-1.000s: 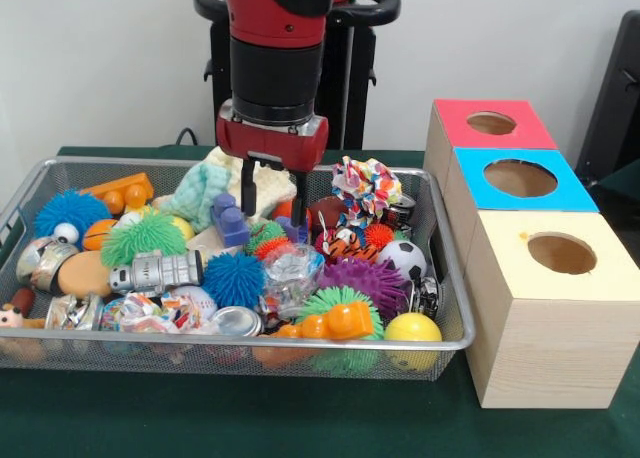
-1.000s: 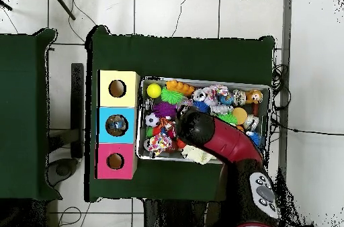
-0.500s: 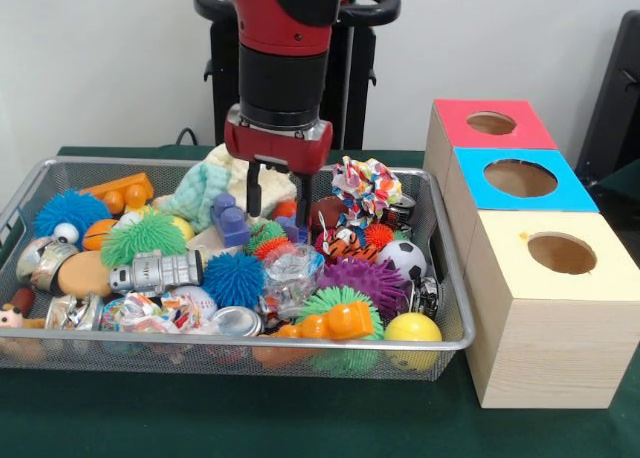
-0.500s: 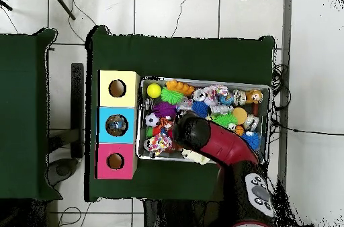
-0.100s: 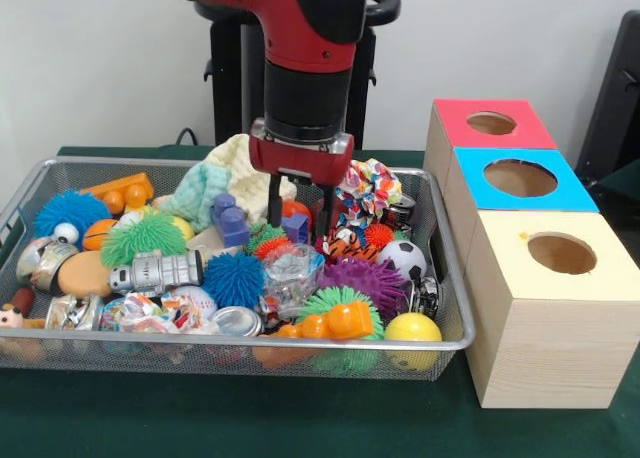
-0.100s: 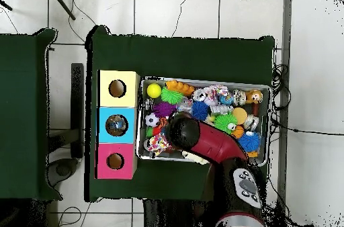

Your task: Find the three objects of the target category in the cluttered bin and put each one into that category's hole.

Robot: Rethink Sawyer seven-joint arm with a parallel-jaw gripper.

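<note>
the end effector [image 5: 299, 200] hangs at the frame's centre over the wire bin [image 5: 40, 181], its two fingers spread apart around a small blue-and-red toy [image 5: 295, 221], not clamped. the three boxes with holes, pink [image 5: 490, 124], blue [image 5: 519, 179] and yellow [image 5: 560, 253], stand at the right on the green desk [image 5: 120, 418].

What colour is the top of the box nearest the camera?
Pale yellow top, clearest in the front view.

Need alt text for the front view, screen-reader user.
A red and black robot arm lowers its open end effector into a wire mesh bin crowded with toys, spiky balls and a soccer ball. Beside the bin stand three wooden boxes with round holes, topped red, blue and yellow.
</note>
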